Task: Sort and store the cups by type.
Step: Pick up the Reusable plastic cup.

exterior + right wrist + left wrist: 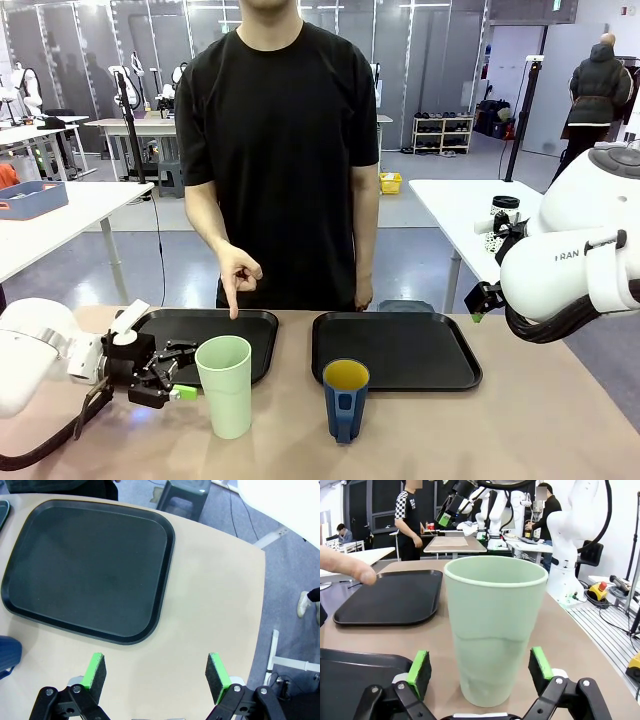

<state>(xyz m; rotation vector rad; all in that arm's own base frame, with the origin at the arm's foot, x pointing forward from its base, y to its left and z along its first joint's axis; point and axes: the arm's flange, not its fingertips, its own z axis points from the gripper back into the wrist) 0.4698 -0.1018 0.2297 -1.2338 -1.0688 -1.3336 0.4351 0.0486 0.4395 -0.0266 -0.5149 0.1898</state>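
The step in hand is judged to be the grasp of the pale green tumbler [225, 385], which stands upright on the table [540, 420] just in front of the left tray [258, 322]. The dark blue cup [345, 402], yellow inside, stands near it on the robot's right, in front of the right tray [400, 352]. The left gripper [176, 372] lies low at the tumbler's side with its jaws spread and nothing held. For a sound grasp, the tumbler's body should be centred between the pads before closing. The jaws should be closed gently, since thin plastic is likely to flex, and the lift kept vertical so the tumbler is not tipped toward the blue cup. The person's hand [238, 275] is held over the left tray with the index finger pointed down and the other fingers curled, grasping nothing; that tray is taken to be the intended place. In the left wrist view the tumbler is framed between the green pads [420, 672] with a gap on each side, an alignment not readable from the front. Whether the pads have reached its wall or stop short cannot be told. In the right wrist view the right gripper [156, 672] is shown wide open and empty above bare table beside the right tray, with an edge of the blue cup at the picture's margin.
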